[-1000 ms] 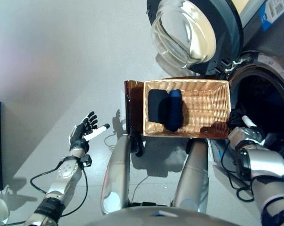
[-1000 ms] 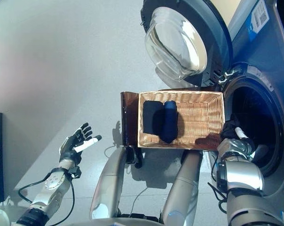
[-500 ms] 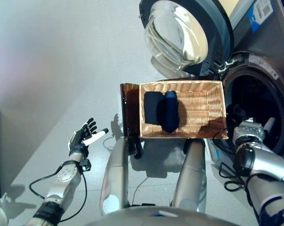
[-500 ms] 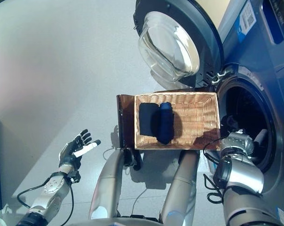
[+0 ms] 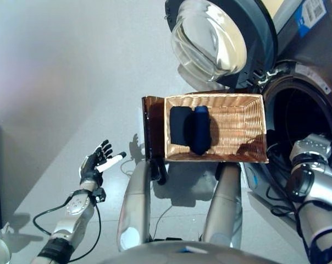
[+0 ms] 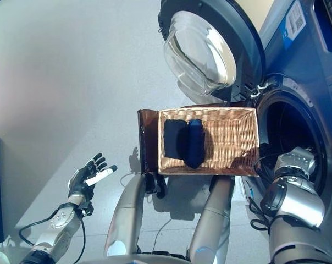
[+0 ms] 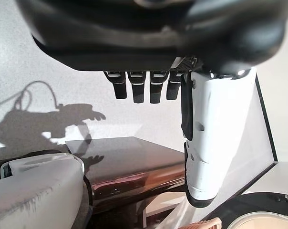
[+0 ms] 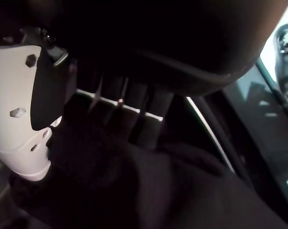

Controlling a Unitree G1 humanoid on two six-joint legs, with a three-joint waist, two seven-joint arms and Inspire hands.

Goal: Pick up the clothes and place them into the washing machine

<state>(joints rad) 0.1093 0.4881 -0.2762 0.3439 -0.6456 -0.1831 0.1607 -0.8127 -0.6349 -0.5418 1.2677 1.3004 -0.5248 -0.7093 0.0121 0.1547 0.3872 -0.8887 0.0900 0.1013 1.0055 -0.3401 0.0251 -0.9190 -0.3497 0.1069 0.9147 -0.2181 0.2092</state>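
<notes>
My right hand (image 8: 25,129) is inside the washing machine (image 6: 298,118) drum opening; in the eye views only the wrist shows at the drum mouth, hand itself hidden in the dark. Right wrist view: fingers (image 8: 149,117) reach down onto a dark garment (image 8: 149,191) that fills the space just past them, white-covered thumb beside it. Fingers look fairly straight, but too dark to see whether they pinch the cloth, so grip can't be told.

Wicker basket (image 5: 248,124) sits on a brown stool (image 5: 152,129) directly in front of me, just beside the drum opening, to its left. Inside the basket, at its left end: folded dark clothes (image 5: 191,129), i.e. a black piece w/ a navy piece lying partly on top. Rest of the basket bare wicker. These clothes are well apart from both hands; left hand is nearer, right hand is on the far side of the basket's right wall.

Washer door (image 5: 210,41) w/ glass bowl swung wide open, above the basket.

My left hand (image 5: 97,162) is held out over the grey floor (image 5: 61,82), left of the stool, fingers spread and straight, holding nothing. Left wrist view agrees: fingers extended, thumb out, stool top beyond them.
</notes>
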